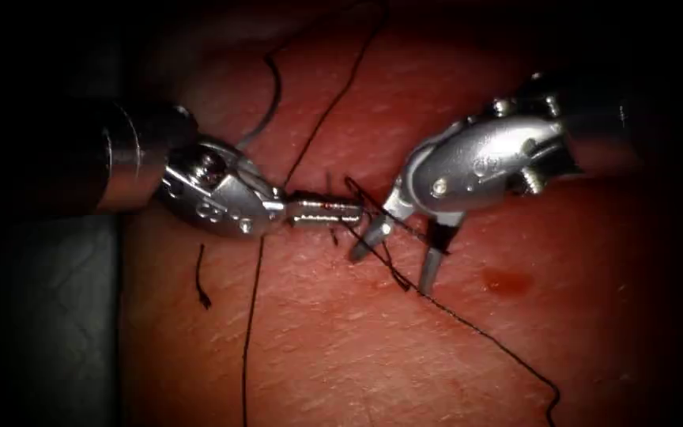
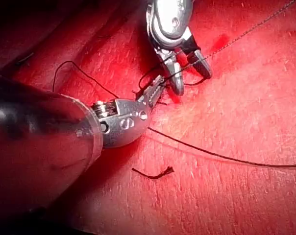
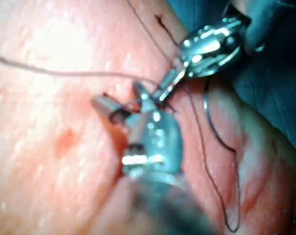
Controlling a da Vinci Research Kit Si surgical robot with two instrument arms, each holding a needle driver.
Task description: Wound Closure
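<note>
on the reddish pork tissue (image 1: 341, 348), thin black thread (image 1: 484, 336) is clamped in the closed silver left tool (image 1: 349, 211); the silver right tool (image 1: 395, 262) is spread apart, nothing held.

The thread (image 1: 468, 324) leaves the lower edge; knot perhaps hidden.

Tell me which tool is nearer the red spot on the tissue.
Right. The right tool, jaws open, sits just left of the red spot; the left tool, shut on thread, lies farther left.
</note>
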